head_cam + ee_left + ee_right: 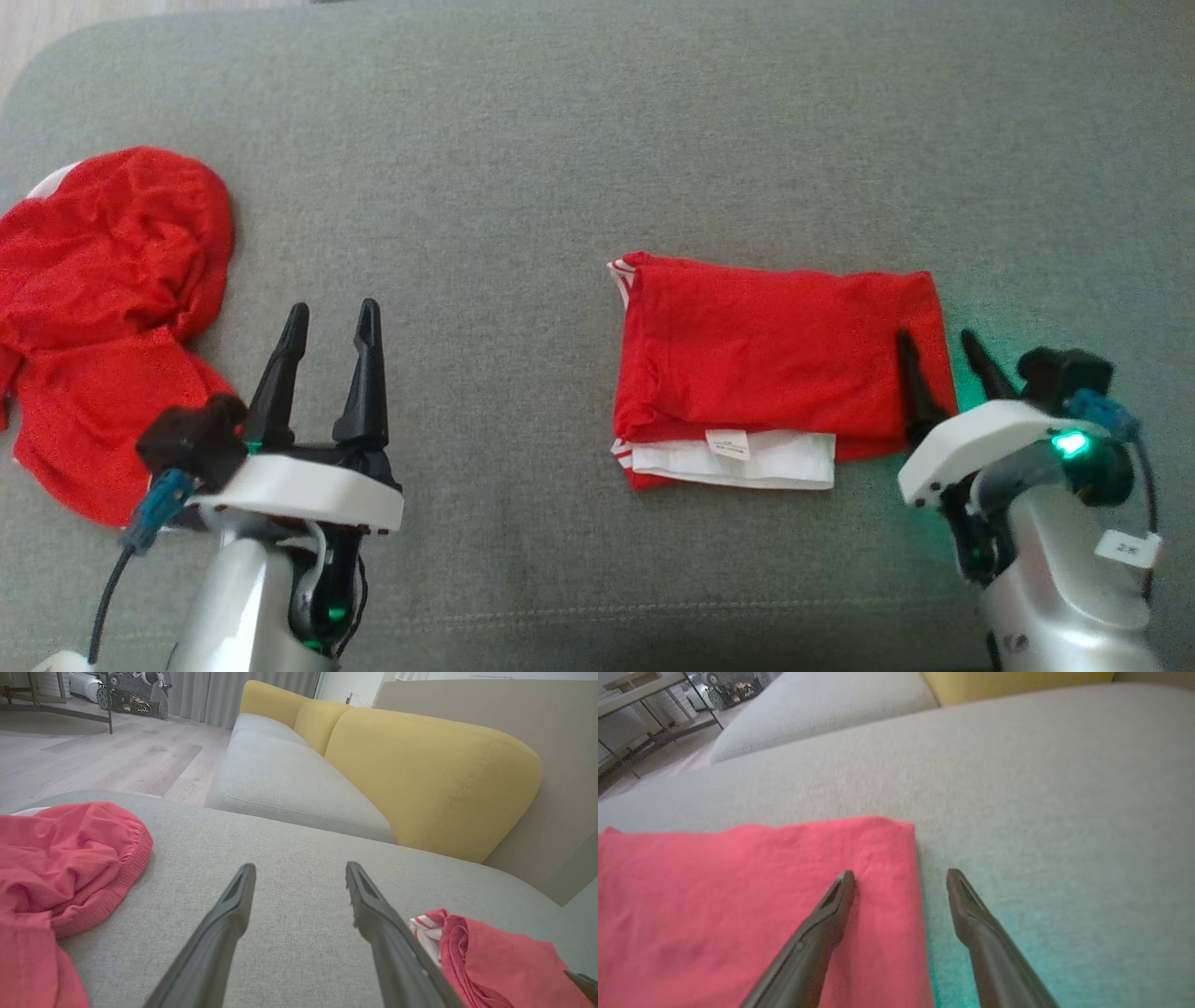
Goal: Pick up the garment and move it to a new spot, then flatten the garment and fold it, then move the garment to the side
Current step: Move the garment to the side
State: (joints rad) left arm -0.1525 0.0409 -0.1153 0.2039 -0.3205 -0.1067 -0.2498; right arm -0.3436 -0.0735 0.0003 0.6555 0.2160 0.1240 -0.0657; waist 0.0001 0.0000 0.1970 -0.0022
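The right fingers [915, 387] stand open astride the right edge of the folded red garment [766, 350] on the grey cushion [560, 140]; the left fingers [364, 373], open too, hold nothing. To shift it aside, better to pinch all layers together, low.

We see the red garment [775, 350] folded into a flat rectangle on the grey sofa cushion [560, 140]. White fabric and a small label [727, 444] show along its near edge.
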